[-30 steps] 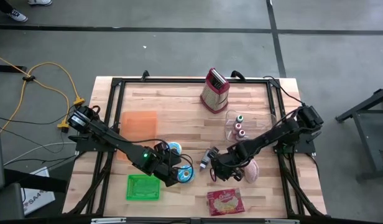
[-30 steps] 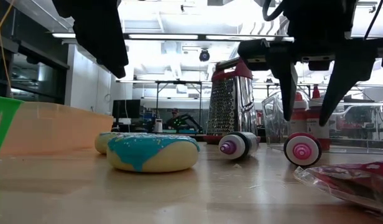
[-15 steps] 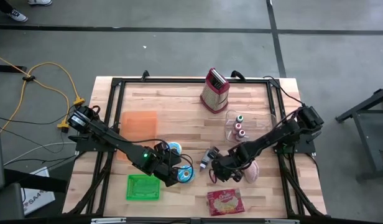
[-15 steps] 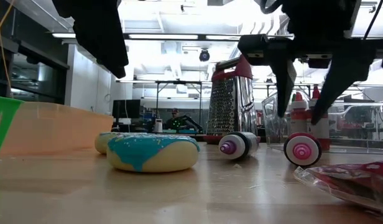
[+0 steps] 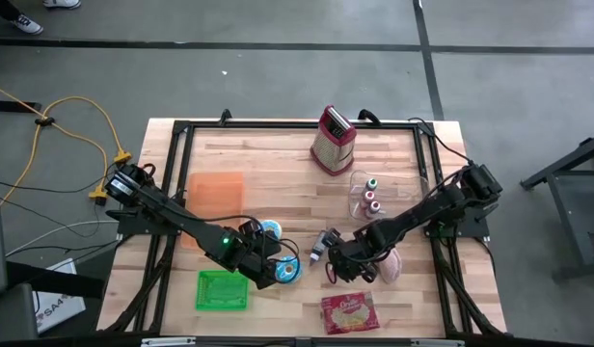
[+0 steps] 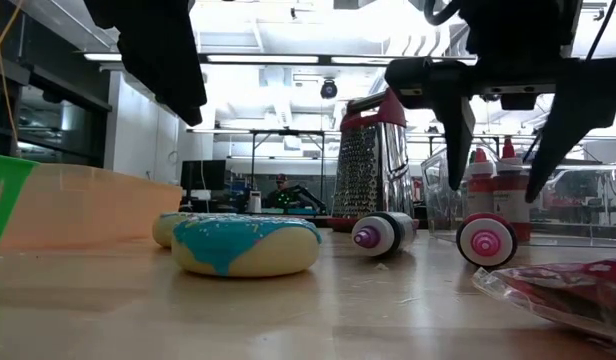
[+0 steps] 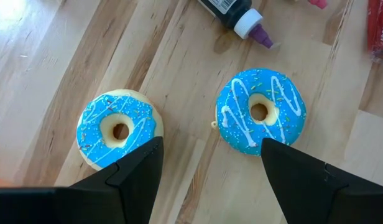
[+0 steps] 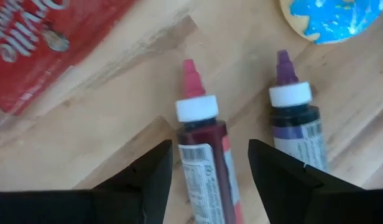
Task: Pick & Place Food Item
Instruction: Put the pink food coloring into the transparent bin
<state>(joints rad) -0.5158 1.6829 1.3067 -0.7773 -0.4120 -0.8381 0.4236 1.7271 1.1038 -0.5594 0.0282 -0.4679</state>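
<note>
Two blue-iced donuts (image 7: 117,127) (image 7: 260,112) lie flat on the wooden table. My left gripper (image 7: 210,180) hovers open above and between them, touching neither. A pink-capped red bottle (image 8: 201,155) and a purple-capped dark bottle (image 8: 297,137) lie on their sides next to each other. My right gripper (image 8: 207,165) stands open over the red bottle with one finger on each side. In the low view its fingertips (image 6: 458,185) end above the bottle (image 6: 486,240).
A metal grater (image 5: 333,140) stands at the far side. A clear container of bottles (image 5: 372,196) sits to the right. An orange tray (image 5: 215,193) and a green basket (image 5: 222,289) are at the left. A red snack packet (image 5: 347,311) lies at the near edge.
My right gripper has opened its fingers wider while staying in place above the red bottle. The bottle has kept lying on the table.
</note>
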